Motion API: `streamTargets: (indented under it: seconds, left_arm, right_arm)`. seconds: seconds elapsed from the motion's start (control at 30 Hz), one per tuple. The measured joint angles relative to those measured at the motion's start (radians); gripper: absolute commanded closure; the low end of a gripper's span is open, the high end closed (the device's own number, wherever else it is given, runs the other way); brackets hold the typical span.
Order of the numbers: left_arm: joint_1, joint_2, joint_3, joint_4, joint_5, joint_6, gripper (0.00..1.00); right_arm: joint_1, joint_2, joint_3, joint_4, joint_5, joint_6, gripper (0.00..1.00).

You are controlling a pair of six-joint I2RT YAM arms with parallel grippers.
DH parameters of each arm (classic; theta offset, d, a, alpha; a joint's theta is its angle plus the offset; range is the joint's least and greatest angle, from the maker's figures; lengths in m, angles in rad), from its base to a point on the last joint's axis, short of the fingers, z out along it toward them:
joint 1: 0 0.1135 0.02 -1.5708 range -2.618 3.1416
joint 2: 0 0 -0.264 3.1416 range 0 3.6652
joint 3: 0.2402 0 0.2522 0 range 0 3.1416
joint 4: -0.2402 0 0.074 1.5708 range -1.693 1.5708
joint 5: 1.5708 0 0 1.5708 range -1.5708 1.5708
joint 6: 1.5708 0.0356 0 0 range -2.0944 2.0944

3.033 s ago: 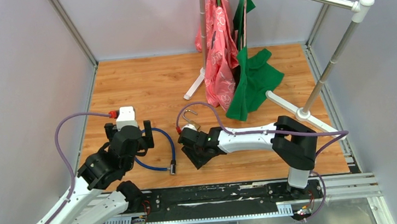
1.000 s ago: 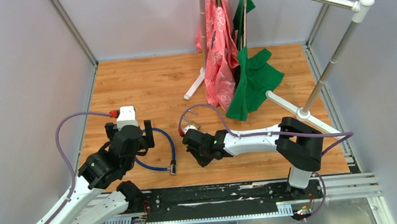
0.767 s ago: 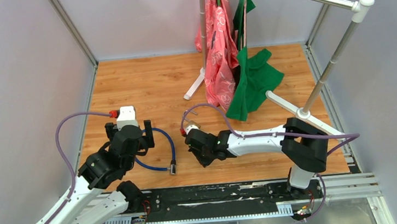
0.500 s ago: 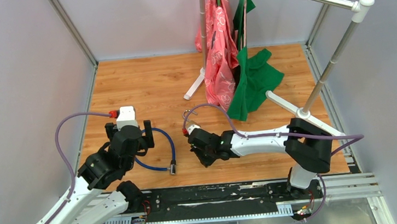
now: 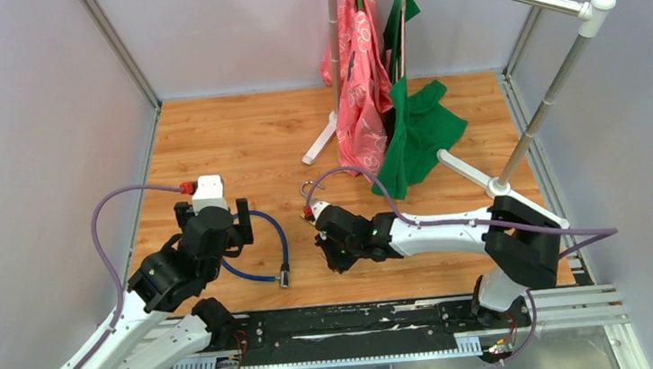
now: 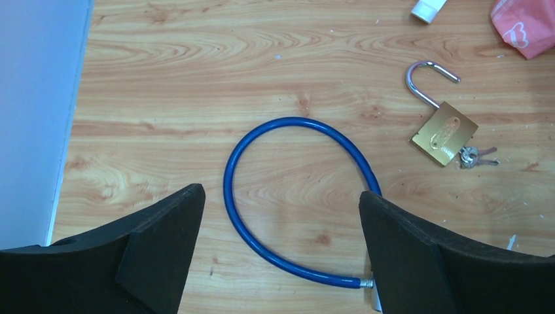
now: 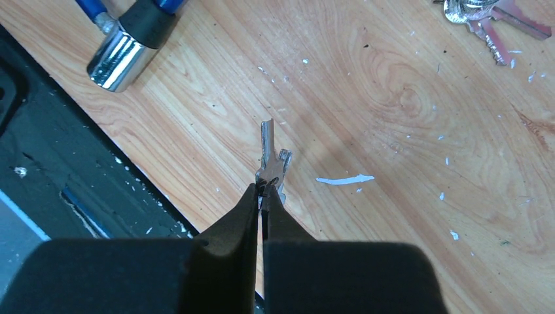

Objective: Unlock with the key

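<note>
Key (image 7: 269, 156) flat, silvery, notched; padlock (image 6: 445, 133) square brass; shackle (image 6: 421, 95) curved steel.

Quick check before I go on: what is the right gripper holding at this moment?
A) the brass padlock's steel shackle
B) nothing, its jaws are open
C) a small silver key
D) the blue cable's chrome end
C: in the right wrist view the right gripper is shut on the head of a small silver key, whose blade sticks out past the fingertips.
</note>
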State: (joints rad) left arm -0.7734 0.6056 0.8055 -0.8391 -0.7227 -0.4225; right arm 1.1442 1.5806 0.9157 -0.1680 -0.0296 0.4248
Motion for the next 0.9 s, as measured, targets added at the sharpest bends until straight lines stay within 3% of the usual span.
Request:
streamTargets:
  seconds: [0.23, 0.43, 0.67, 0.9]
  left_arm:
    - [0.0, -0.01, -0.001, 0.026, 0.073, 0.046, 0.14]
    - [0.0, -0.024, 0.002, 0.067, 0.228, 0.101, 0.16]
    - [0.0, -0.038, 0.019, 0.171, 0.548, 0.182, 0.18]
    - [0.0, 0.002, 0.063, 0.251, 0.87, 0.25, 0.2]
  right_arm:
    - [-0.012, -0.085, -0.018, 0.011, -0.029, -0.02, 1.0]
    - [-0.079, -0.263, -0.069, 0.02, -0.087, -0.036, 1.0]
    - [-0.2, -0.477, -0.137, 0.035, -0.225, -0.045, 1.0]
    - [-0.261, -0.584, -0.15, 0.053, -0.425, -0.034, 1.0]
